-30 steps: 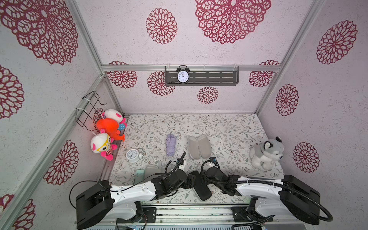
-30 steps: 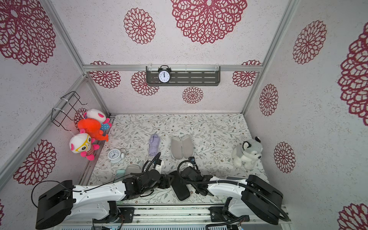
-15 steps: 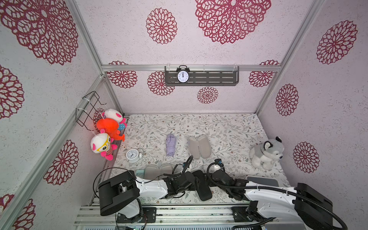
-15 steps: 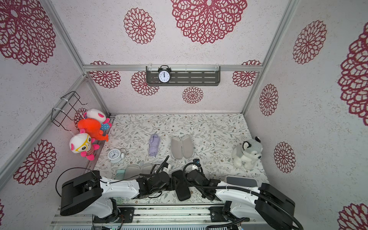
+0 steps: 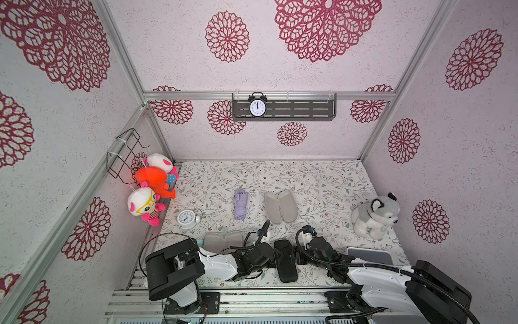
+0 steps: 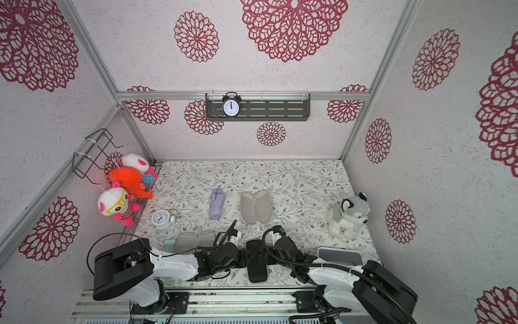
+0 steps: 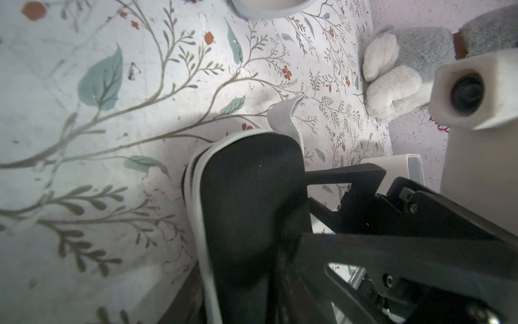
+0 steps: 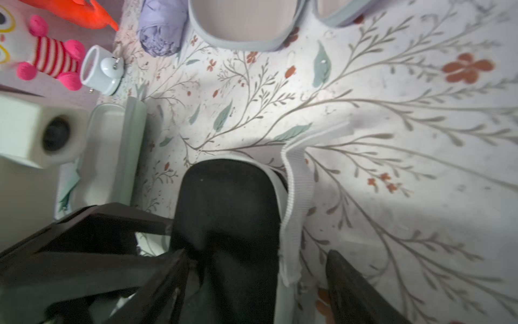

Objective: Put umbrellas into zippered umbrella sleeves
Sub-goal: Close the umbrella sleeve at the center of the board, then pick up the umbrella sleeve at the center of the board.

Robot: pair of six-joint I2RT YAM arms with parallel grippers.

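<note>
Closest in, the black sleeve (image 5: 285,262) is lying closed on the desk (image 5: 322,179), hiding whatever is inside. The left gripper (image 5: 272,257) is sitting right against one side of it. Its fingers are closing on the sleeve. The right gripper (image 8: 258,269) is standing released around the other side, with one finger (image 8: 350,280) not touching the sleeve.

Three sleeves are showing. Behind the left arm the open sleeve (image 5: 222,238) is partly covered, and a mint green bit (image 5: 199,241) is peeking out beside it, too small to name. The right arm is covering part of a white tray (image 5: 367,254).

Farther back, one lilac umbrella (image 5: 240,207) is lying near the far open sleeve (image 5: 280,207). One white clock (image 5: 186,219) and one husky toy (image 5: 374,216) are sitting at the sides. Three plush toys (image 5: 152,179) are hanging on the wall, and one black clock (image 5: 257,108) is standing on the shelf (image 5: 308,109).
</note>
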